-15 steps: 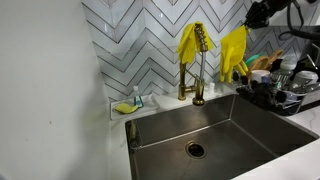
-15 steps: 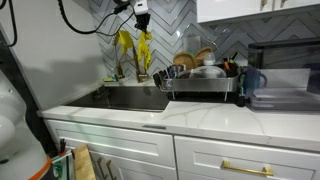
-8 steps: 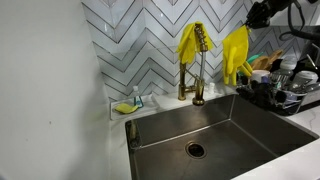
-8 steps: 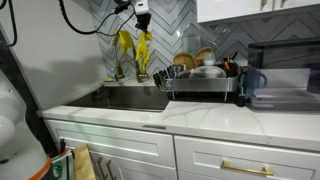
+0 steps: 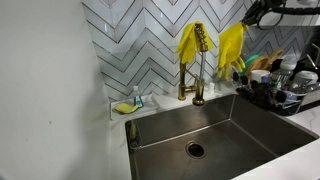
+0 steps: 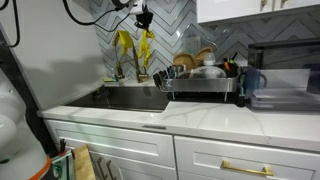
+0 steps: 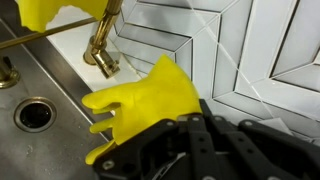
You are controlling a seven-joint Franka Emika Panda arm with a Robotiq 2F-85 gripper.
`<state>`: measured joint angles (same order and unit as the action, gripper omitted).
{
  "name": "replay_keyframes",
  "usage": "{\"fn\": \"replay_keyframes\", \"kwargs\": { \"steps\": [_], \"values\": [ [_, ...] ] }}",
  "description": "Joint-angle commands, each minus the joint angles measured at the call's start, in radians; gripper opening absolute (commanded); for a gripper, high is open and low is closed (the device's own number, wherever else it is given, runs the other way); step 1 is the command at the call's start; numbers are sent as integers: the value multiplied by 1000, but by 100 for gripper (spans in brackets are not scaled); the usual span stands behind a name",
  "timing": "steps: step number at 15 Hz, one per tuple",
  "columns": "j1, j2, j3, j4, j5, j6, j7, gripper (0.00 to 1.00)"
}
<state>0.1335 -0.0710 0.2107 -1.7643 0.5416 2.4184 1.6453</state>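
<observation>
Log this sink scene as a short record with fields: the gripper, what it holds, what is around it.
gripper: black Robotiq gripper, shut, high up by the white herringbone tile wall
held: yellow rubber glove, pinched near its cuff, fingers hanging down
beside it: second yellow rubber glove, draped over the brass faucet
below: stainless steel sink
to the side: silver dish rack with dishes

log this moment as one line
gripper: shut on yellow rubber glove | glove: hanging beside brass faucet | second yellow glove: draped on faucet
</observation>
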Motion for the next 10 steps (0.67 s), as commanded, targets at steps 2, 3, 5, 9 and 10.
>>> {"fn": "replay_keyframes", "kwargs": {
  "steps": [2,3,5,9,10],
  "values": [
    [35,-15,13,-11,-27,57,162,1],
    [41,-20,15,-13,-23,62,157,1],
    [46,-26,12,-28,-41,73,86,1],
    [49,-5,5,-4,-9,46,3,2],
    [48,-5,3,-11,4,46,-36,2]
  ]
}}
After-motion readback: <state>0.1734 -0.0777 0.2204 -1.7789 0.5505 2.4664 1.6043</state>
